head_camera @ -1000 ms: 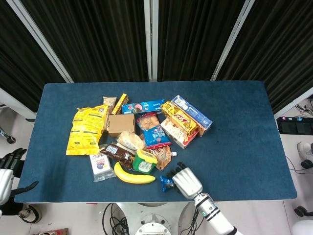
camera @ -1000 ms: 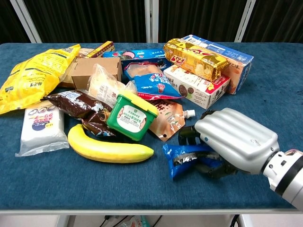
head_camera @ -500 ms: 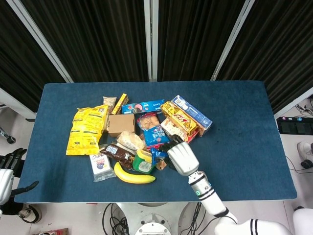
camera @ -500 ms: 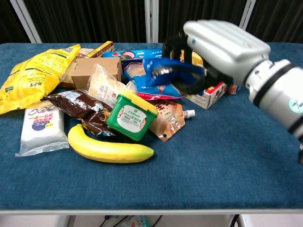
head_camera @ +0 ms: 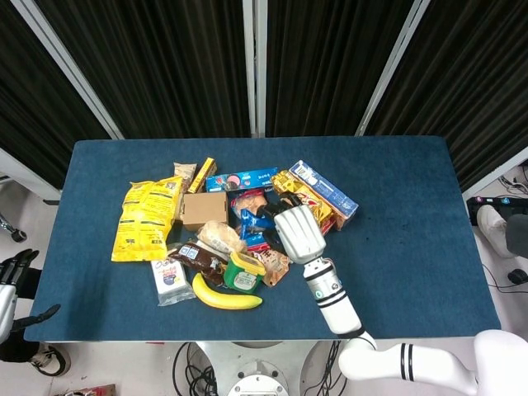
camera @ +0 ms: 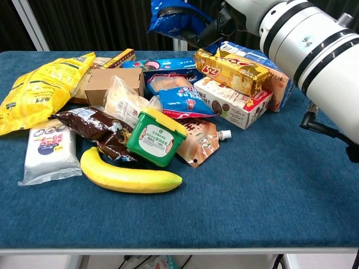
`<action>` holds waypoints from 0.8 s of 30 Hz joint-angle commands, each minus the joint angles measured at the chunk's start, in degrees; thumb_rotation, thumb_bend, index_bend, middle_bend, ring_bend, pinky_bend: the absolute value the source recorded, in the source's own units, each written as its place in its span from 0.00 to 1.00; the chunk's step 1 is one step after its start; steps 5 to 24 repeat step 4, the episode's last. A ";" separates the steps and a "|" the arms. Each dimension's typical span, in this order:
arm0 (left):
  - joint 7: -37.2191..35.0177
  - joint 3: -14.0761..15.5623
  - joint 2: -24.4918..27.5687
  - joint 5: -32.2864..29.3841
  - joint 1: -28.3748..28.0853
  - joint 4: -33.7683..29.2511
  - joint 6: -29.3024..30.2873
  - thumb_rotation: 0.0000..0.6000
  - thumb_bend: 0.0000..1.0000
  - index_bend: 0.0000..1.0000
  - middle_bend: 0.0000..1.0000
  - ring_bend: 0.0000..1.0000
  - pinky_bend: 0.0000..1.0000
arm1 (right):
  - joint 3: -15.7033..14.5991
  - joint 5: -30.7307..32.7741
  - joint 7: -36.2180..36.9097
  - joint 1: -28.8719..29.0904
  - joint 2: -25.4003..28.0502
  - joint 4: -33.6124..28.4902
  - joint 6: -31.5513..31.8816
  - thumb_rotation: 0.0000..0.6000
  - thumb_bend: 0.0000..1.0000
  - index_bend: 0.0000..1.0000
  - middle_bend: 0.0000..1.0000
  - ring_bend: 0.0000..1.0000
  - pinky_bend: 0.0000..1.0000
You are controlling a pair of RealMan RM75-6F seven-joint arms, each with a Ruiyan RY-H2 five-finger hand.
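Observation:
My right hand (head_camera: 299,233) is raised above the pile of snacks and grips a small blue packet (camera: 174,17), which shows at the top of the chest view over the back of the pile. Its dark fingers (camera: 206,31) curl around the packet. Beneath it lie a blue snack bag (camera: 182,101), a gold packet (camera: 233,70) and a long blue box (camera: 263,61). My left hand (head_camera: 11,280) hangs off the table's left front corner, fingers apart, holding nothing.
On the blue table (head_camera: 404,239) lie a yellow bag (head_camera: 147,216), a cardboard box (head_camera: 204,208), a green tub (camera: 156,137), a banana (camera: 129,175), a white packet (camera: 49,148) and a brown packet (camera: 92,124). My right forearm (camera: 320,61) crosses the right side.
My right hand has lifted the small blue packet from the table's front edge and carried it up and back over the pile. The left hand has barely moved.

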 commanded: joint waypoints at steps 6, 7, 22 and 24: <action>-0.72 -0.09 -0.38 -0.23 0.24 0.66 0.31 0.78 0.00 0.12 0.10 0.13 0.27 | -0.81 -0.33 0.28 1.12 0.22 0.36 1.16 1.00 0.45 0.64 0.54 0.50 0.27; -0.72 -0.09 -0.38 -0.23 0.24 0.66 0.31 0.78 0.00 0.12 0.10 0.13 0.27 | -0.81 -0.33 0.28 1.12 0.22 0.36 1.16 1.00 0.45 0.64 0.54 0.50 0.27; -0.72 -0.09 -0.38 -0.23 0.24 0.66 0.31 0.78 0.00 0.12 0.10 0.13 0.27 | -0.81 -0.33 0.28 1.12 0.22 0.36 1.16 1.00 0.45 0.64 0.54 0.50 0.27; -0.72 -0.09 -0.38 -0.23 0.24 0.66 0.31 0.78 0.00 0.12 0.10 0.13 0.27 | -0.81 -0.33 0.28 1.12 0.22 0.36 1.16 1.00 0.45 0.64 0.54 0.50 0.27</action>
